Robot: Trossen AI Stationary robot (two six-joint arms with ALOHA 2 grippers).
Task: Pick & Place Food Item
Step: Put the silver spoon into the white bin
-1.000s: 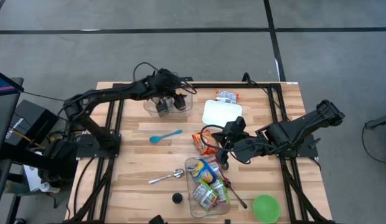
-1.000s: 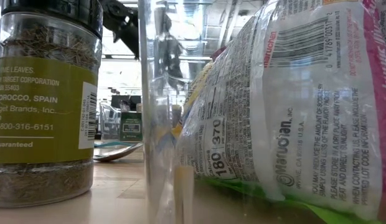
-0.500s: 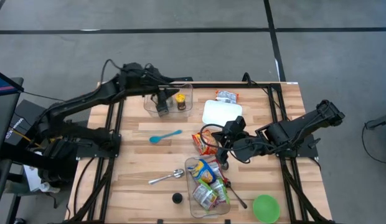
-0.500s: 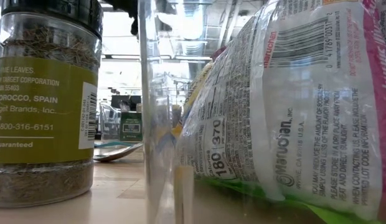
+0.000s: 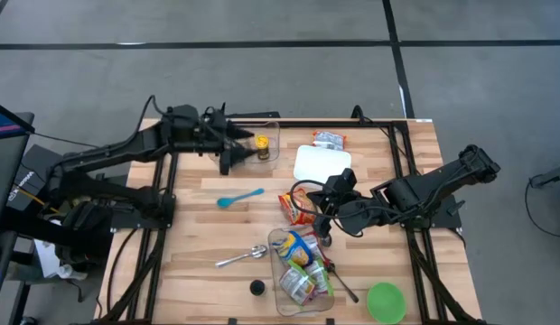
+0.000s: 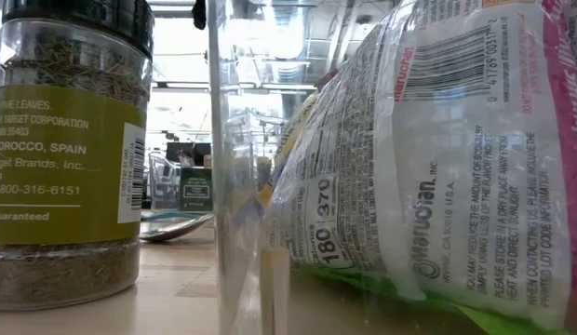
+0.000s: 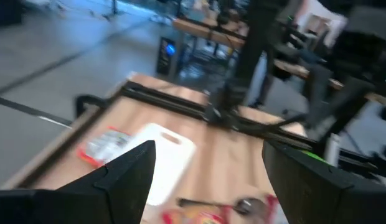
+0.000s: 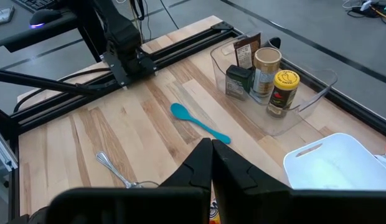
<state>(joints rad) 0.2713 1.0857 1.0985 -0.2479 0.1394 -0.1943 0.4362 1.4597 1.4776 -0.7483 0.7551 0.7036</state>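
**Left arm by far-edge bin, jaws spread; right arm idle mid-bench**

The left gripper (image 5: 233,155) hangs above the bench (image 5: 199,235) at the near-left side of the clear spice bin (image 5: 269,155) by the far edge, fingers spread, nothing between them. In the bin stand a yellow-lidded jar (image 8: 282,92) and other jars. A blue spoon (image 5: 238,197) lies nearer in. A metal spoon (image 5: 241,258) lies toward the near edge. The clear food bin (image 5: 303,271) holds snack packets (image 5: 300,251). The white cutting board (image 5: 322,162) sits at the far edge. The right gripper (image 5: 322,233) is clenched, empty, beside an orange packet (image 5: 293,206). A green bowl (image 5: 386,302) occupies the near-right corner.
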